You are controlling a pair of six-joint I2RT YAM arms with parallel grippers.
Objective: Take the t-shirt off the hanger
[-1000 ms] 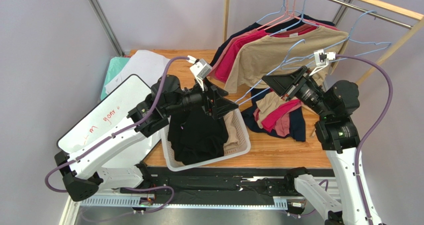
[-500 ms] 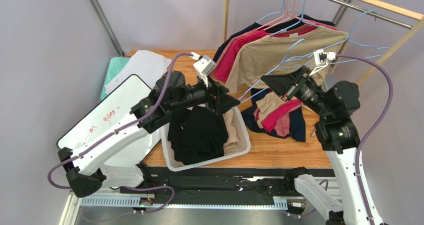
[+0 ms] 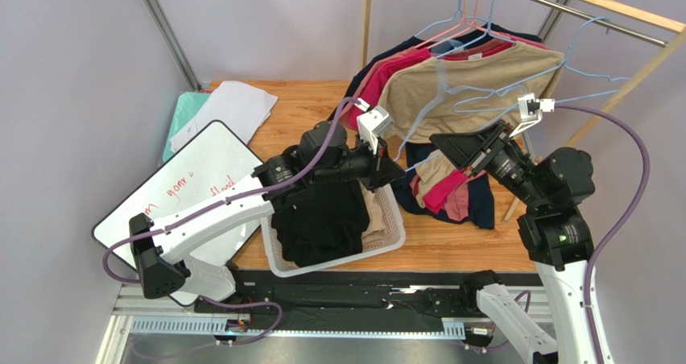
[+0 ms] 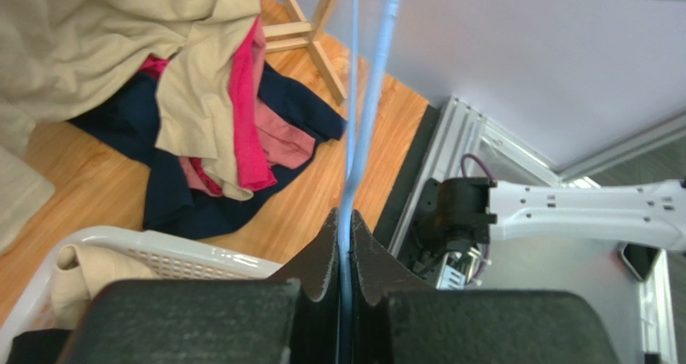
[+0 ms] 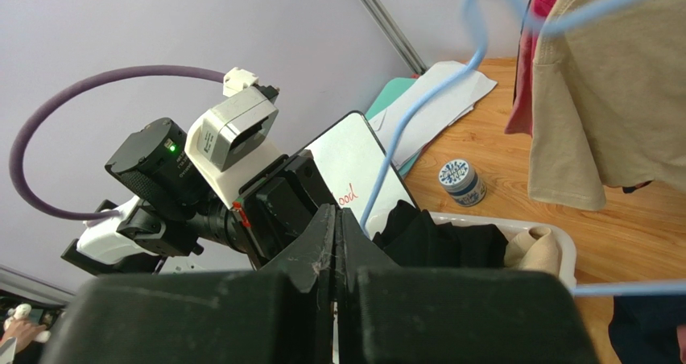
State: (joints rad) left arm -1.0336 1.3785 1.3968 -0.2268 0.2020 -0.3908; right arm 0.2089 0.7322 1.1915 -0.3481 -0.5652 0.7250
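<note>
The left jaws pinch the thin blue hanger (image 4: 371, 98). The right jaws are pressed together beside it, maybe touching it. The tan t-shirt (image 3: 483, 78) hangs behind.

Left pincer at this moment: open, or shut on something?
Shut on the blue hanger. The left wrist view shows the left pincer closed, the thin wire pinched between its fingers.

A white basket (image 3: 394, 219) of black clothes (image 3: 320, 223) sits beside a whiteboard (image 3: 193, 159) and papers (image 3: 233, 106)
</note>
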